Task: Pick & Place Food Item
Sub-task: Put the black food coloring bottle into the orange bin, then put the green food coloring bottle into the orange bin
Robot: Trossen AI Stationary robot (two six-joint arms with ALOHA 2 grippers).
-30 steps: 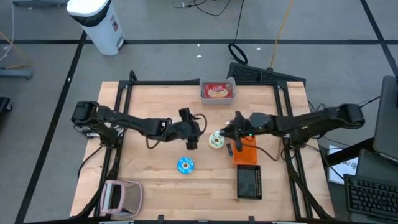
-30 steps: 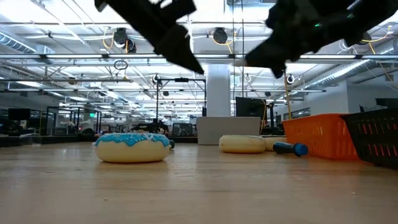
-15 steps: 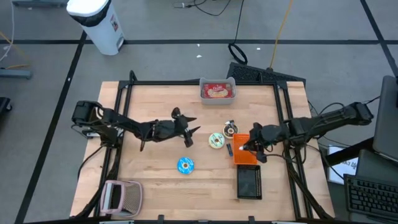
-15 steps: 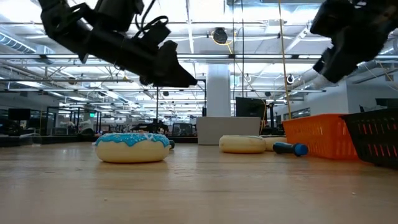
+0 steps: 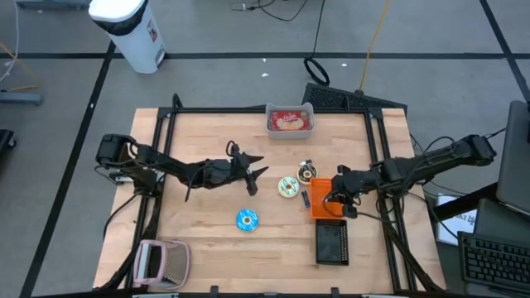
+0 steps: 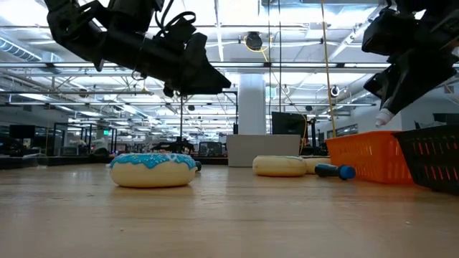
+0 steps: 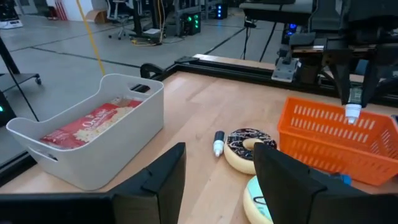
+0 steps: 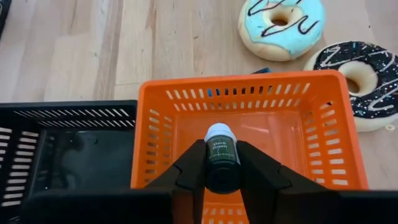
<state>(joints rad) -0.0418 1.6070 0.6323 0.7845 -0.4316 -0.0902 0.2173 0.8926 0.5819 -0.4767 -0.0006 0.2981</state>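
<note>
My right gripper (image 8: 222, 167) hangs over the orange basket (image 8: 311, 130), shut on a small dark bottle (image 8: 222, 155) with a white cap. The bottle also shows in the left wrist view (image 7: 353, 102). My left gripper (image 7: 221, 186) (image 5: 248, 170) stands open and holds nothing, left of the donuts. Three donuts lie flat on the table. They are a blue one (image 5: 247, 220), a pale-glazed one (image 5: 288, 187) and a chocolate one (image 5: 306, 172). My right gripper pinches the bottle's dark body (image 8: 222, 163) between its two fingers (image 8: 254, 167). The white cap (image 8: 221, 132) sticks out past the fingertips. The fingers slant down from the table's right side. The bottle lies along them, cap end lowest (image 6: 385, 115), clear above the basket floor.
A black basket (image 5: 331, 243) stands just nearer than the orange one. A blue marker (image 5: 305, 199) lies beside the pale donut. A white bin with a red packet (image 5: 290, 121) sits at the far edge. A pink object (image 5: 162, 261) lies at the near left corner.
My right gripper has gone from beside the donuts toward the table's right edge, to above the orange basket, and has tipped further downward. My left gripper has drawn back toward the left edge, sunk a little and tipped up from pointing down to nearly level.
</note>
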